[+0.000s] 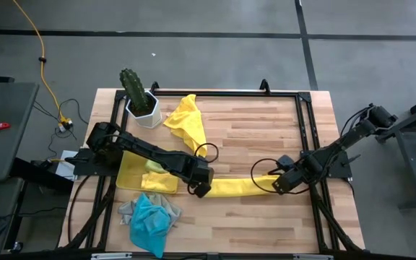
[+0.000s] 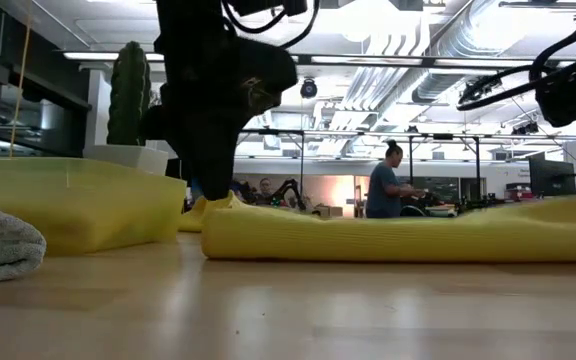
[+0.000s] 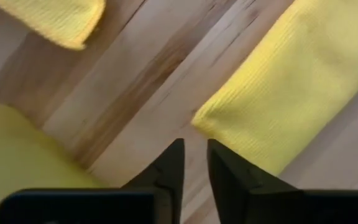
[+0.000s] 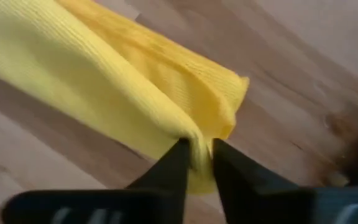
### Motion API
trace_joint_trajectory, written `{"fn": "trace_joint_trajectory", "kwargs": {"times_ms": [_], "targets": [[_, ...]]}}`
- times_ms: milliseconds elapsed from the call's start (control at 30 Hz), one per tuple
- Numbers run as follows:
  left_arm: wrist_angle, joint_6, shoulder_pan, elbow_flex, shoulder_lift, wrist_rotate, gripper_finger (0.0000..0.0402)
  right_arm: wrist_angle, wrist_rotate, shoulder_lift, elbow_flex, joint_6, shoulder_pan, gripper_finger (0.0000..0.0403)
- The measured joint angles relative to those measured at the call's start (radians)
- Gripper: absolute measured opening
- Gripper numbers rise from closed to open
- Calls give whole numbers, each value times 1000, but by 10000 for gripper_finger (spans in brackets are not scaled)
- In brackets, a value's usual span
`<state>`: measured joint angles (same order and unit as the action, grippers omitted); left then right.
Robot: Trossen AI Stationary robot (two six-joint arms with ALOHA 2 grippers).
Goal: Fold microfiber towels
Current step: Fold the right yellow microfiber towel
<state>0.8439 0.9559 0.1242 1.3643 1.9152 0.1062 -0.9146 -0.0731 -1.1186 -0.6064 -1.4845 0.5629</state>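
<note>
A bright yellow microfiber towel [image 1: 240, 188], folded into a long narrow strip, lies flat on the wooden table between my two grippers. My left gripper [image 3: 194, 152] points down just off the strip's left end [image 3: 272, 106]. It is slightly open, with bare wood between its fingers. My right gripper [image 4: 197, 152] points down over the strip's right end, its fingers a little apart with a ridge of the cloth between them. A second yellow towel [image 1: 186, 119] lies crumpled at the far side. A turquoise towel [image 1: 150, 222] and a grey one [image 1: 127, 209] lie heaped at the near left. My right gripper stands with its fingertips on either side of a raised fold [image 4: 194, 134] at the strip's right end, coming from above. The towel lies on the table. Whether the fingers touch the cloth, I cannot tell.
A translucent yellow tray [image 1: 132, 177] sits under my left arm. A cactus in a white pot [image 1: 139, 101] stands at the far left. A black frame [image 1: 305, 130] runs around the table. A person [image 2: 381, 190] stands in the room beyond.
</note>
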Motion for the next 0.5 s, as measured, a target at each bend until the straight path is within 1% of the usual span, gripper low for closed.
{"fn": "trace_joint_trajectory", "kwargs": {"times_ms": [100, 200, 300, 400, 500], "targets": [[44, -58, -5, 0, -13, 19, 95, -40, -43, 13, 0, 0, 0, 128], [67, -137, -15, 0, -56, 47, 122, -65, -85, 57, 0, -35, 0, 177], [57, -236, -20, 0, -120, 75, 141, -71, -78, 115, 0, -84, 6, 216], [-17, -357, -18, -16, -181, 53, 148, -63, -61, 158, 0, -147, 40, 239], [-196, -453, -7, -89, -239, -4, 145, -78, -60, 166, 0, -230, 83, 246]]}}
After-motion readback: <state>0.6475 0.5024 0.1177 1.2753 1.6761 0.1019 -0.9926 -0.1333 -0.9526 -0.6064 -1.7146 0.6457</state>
